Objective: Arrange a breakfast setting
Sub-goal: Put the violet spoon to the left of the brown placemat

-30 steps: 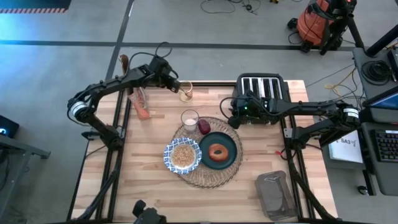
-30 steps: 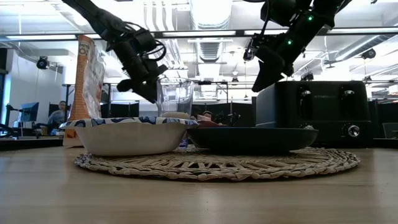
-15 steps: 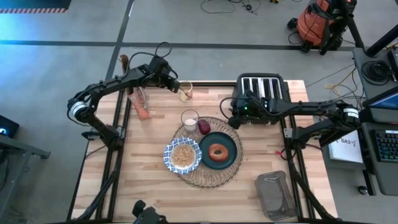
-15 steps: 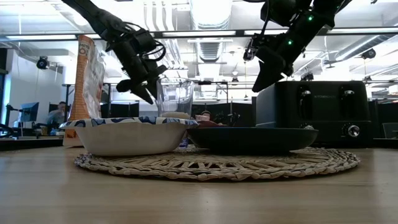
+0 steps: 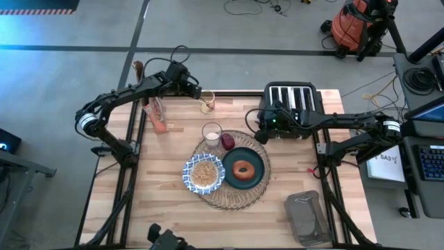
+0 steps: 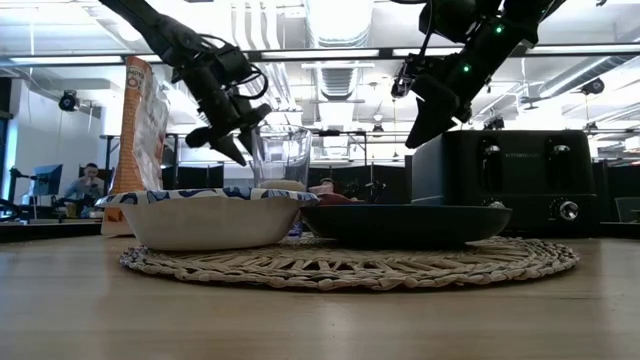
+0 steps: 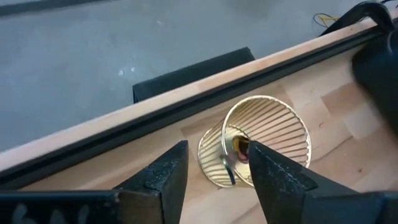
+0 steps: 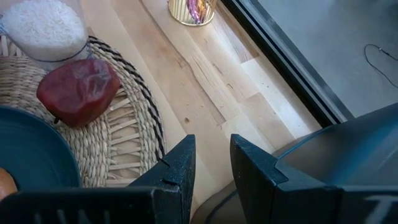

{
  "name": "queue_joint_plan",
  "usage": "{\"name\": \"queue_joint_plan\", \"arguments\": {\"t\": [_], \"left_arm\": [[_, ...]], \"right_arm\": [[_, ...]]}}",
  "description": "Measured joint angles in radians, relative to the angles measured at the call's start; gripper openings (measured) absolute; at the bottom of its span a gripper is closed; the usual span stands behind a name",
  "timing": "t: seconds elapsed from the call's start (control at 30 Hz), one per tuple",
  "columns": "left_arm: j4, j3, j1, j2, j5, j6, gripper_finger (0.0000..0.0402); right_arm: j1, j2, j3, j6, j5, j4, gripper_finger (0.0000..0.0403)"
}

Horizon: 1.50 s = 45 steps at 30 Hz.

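Open left gripper (image 7: 214, 167) above ribbed gold cup (image 7: 258, 143) holding spoon (image 7: 227, 163).

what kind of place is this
Probably a robotics lab or workshop: a wooden bench on a bare concrete floor, an orange shop vacuum with loose cables, and open ceiling ducts over desks behind.

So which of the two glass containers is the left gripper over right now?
The left gripper is over the gold ribbed cup at the table's far edge, off the placemat. The clear glass stands on the placemat beside the red fruit.
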Motion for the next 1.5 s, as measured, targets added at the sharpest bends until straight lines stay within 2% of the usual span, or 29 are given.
{"name": "queue_joint_plan", "arguments": {"t": [0.5,0.8,0.9,1.3,1.5], "left_arm": [[-0.008,0.000,0.000,0.054,0.008,-0.036,0.0102],[0.009,0.000,0.000,0.054,0.011,-0.033,0.0029],[0.022,0.000,0.000,0.054,0.046,-0.033,0.0006],[0.075,0.003,0.000,0.038,0.100,-0.030,0.0001],[0.057,0.051,-0.001,0.030,0.112,0.016,0.0000]], "right_arm": [[0.000,0.000,0.000,0.000,0.000,0.000,0.0091],[0.000,0.000,0.000,-0.007,0.000,0.000,0.0091],[0.000,0.000,0.000,-0.007,0.000,0.000,0.0091],[0.000,0.000,0.000,-0.005,0.000,0.000,0.0091],[0.000,0.000,0.000,0.004,0.001,0.000,0.0091]]}}
